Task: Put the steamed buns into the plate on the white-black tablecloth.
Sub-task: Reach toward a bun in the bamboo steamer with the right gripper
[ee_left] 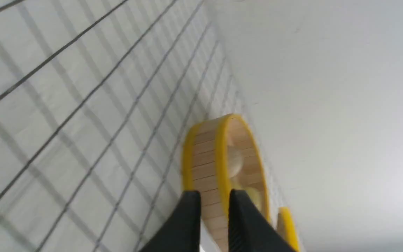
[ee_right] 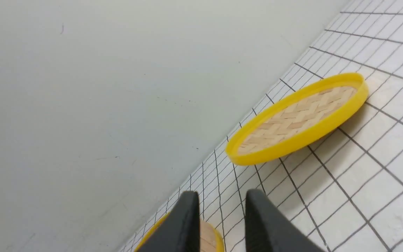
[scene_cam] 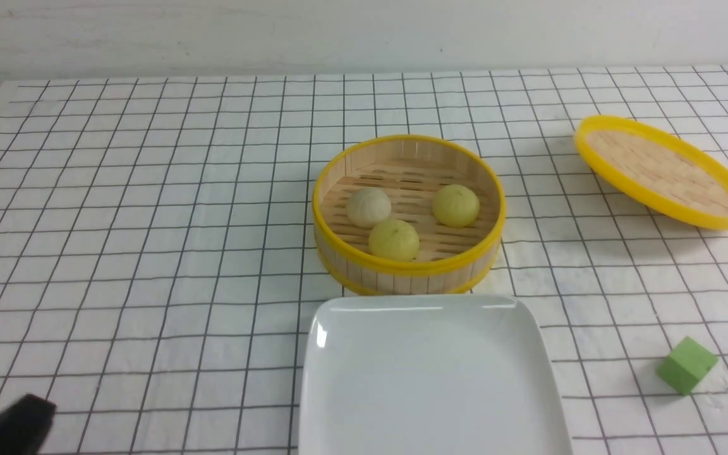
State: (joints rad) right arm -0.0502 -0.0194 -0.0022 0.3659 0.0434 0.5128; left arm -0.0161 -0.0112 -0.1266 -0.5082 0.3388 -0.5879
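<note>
Three steamed buns sit in the round yellow-rimmed bamboo basket (scene_cam: 408,268): a beige-white one (scene_cam: 368,206) and two yellow-green ones (scene_cam: 456,205) (scene_cam: 394,239). The white square plate (scene_cam: 427,379) lies bare on the white-black tablecloth (scene_cam: 149,253), just in front of the basket. My left gripper (scene_cam: 29,414) shows only as a dark shape at the lower left corner, far from the buns. In the left wrist view this left gripper (ee_left: 214,193) has a narrow gap and holds nothing, with the basket (ee_left: 205,164) beyond it. My right gripper (ee_right: 221,192) is open and holds nothing; it does not show in the front view.
The yellow-rimmed bamboo lid (scene_cam: 664,170) rests tilted on the cloth at the back right, and the right wrist view shows the lid (ee_right: 299,119) ahead of the fingers. A green cube (scene_cam: 686,364) lies right of the plate. A pale wall runs behind the table.
</note>
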